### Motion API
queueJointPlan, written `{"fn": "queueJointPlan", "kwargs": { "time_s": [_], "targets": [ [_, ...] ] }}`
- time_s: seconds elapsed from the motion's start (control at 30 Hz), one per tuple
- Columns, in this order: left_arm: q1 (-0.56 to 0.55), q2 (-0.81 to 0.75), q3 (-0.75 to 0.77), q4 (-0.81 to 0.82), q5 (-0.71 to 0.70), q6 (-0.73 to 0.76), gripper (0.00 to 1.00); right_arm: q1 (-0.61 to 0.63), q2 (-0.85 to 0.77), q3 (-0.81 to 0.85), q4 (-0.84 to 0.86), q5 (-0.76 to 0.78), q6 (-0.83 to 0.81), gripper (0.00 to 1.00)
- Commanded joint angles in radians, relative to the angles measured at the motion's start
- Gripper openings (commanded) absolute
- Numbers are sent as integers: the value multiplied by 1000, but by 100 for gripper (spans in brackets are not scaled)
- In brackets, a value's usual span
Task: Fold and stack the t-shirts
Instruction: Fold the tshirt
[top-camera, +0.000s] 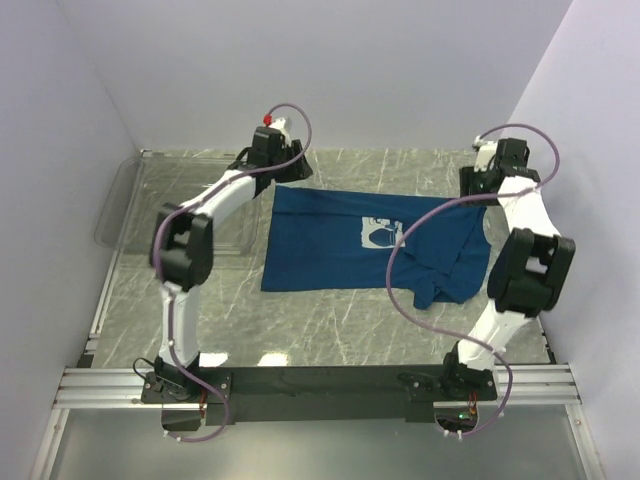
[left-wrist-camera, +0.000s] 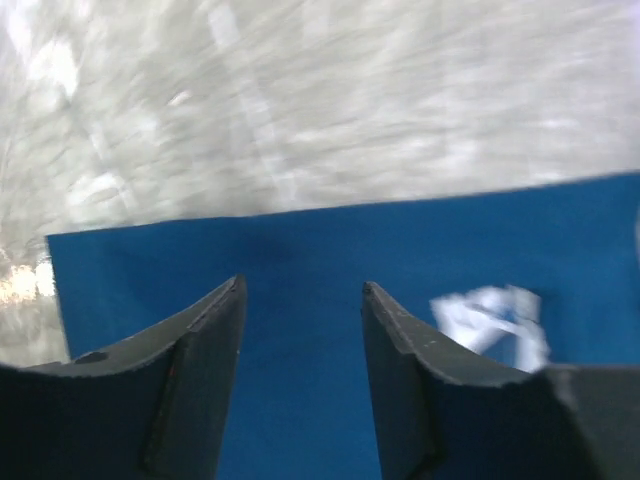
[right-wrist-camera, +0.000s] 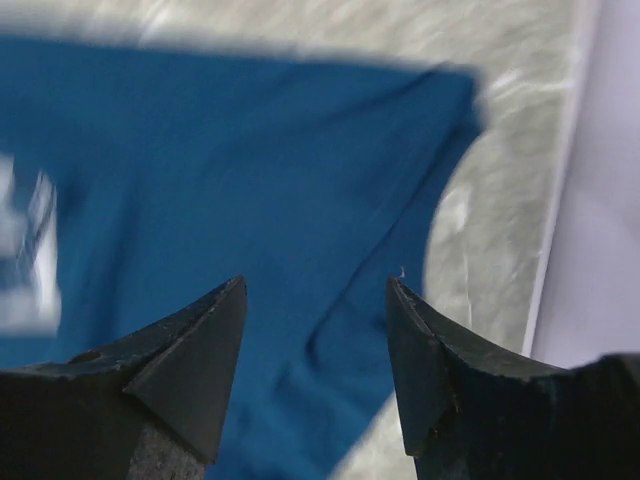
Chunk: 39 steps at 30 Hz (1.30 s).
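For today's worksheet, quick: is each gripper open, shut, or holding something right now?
Left gripper: open, holding nothing, over the t-shirt.
Right gripper: open, holding nothing, also over the t-shirt.

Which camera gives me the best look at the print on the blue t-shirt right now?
Top external: it alone shows the pale print sharp and in place on the t-shirt. Left wrist catches only a blurred patch of it; right wrist shows a blurred sliver at the frame's left edge.
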Motion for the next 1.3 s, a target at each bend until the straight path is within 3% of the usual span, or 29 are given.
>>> {"fn": "queueJointPlan", "kwargs": {
  "time_s": [0.0, 0.13, 0.3, 0.5, 0.77, 1.27],
  "targets": [
    [-32, -267, -164, 111, 61, 57, 57, 2, -168, -89, -217, -217, -327, 64],
    [-35, -595, -488, 120, 58, 33, 64, -4, -305, -275, -405, -284, -579, 62],
    [-37, -864, -881, 65, 55, -65, 70, -24, -460, -573, -459, -259, -827, 61],
    [-37, -1031, -1157, 108, 26, -203, 68, -9, -413, -651, -387, -218, -801, 57],
    [-37, -992, -1233, 199, 6, -289, 65, 95, -414, -667, -226, -130, -663, 54],
    [-39, -886, -1204, 53, -81, -297, 54, 120, -385, -711, -134, -83, -593, 47]
  ]
}}
